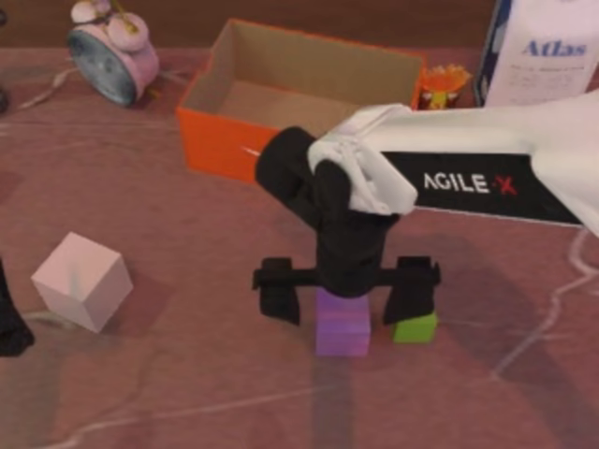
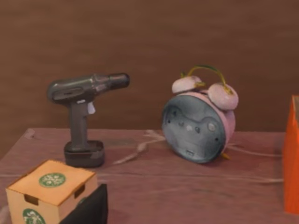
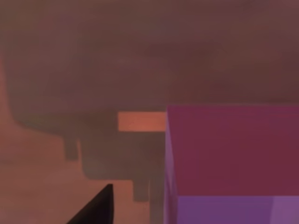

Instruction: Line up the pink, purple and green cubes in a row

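The purple cube (image 1: 342, 327) rests on the table at front centre, with the small green cube (image 1: 415, 327) just to its right. My right gripper (image 1: 346, 297) hangs over the purple cube, open, one finger on each side and the right finger above the green cube's far edge. The right wrist view shows the purple cube (image 3: 229, 163) close up beside one black fingertip (image 3: 100, 210). The large pale pink cube (image 1: 82, 281) sits alone at the left. My left gripper (image 1: 9, 327) is parked at the left edge, one finger (image 2: 88, 207) showing well off centre.
An open orange box (image 1: 215, 140) stands behind the right arm. A pink alarm clock (image 1: 112, 56) is at the back left, a white "Atlas" pack (image 1: 547, 51) and a small orange toy (image 1: 442, 89) at the back right. The left wrist view shows a drill (image 2: 84, 116) and a small carton (image 2: 49, 191).
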`<state>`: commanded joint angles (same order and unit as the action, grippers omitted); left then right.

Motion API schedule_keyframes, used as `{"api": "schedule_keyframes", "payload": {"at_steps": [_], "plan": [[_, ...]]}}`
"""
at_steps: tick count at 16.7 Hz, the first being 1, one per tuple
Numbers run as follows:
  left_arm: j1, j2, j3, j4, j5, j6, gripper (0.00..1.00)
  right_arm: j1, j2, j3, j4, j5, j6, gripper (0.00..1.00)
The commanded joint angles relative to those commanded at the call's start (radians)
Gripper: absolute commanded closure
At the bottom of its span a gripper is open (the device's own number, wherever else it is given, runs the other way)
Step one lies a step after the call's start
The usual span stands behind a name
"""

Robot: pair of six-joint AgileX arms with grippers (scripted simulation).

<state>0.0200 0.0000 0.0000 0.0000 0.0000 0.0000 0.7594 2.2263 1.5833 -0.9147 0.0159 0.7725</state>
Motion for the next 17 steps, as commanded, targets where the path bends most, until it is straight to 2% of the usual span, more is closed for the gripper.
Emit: {"api": "schedule_keyframes", "payload": {"at_steps": [4,11,17], "plan": [[0.000,0.000,0.000,0.000,0.000,0.000,0.00,0.001,-0.005,0.015,-0.017,0.000,-0.001,0.00],[0.000,0.000,0.000,0.000,0.000,0.000,0.00,0.009,-0.079,0.150,-0.231,-0.001,0.000,0.00],[-0.001,0.007,0.007,-0.005,0.001,0.002,0.00,0.000,-0.089,0.145,-0.230,0.003,-0.006,0.00]]}}
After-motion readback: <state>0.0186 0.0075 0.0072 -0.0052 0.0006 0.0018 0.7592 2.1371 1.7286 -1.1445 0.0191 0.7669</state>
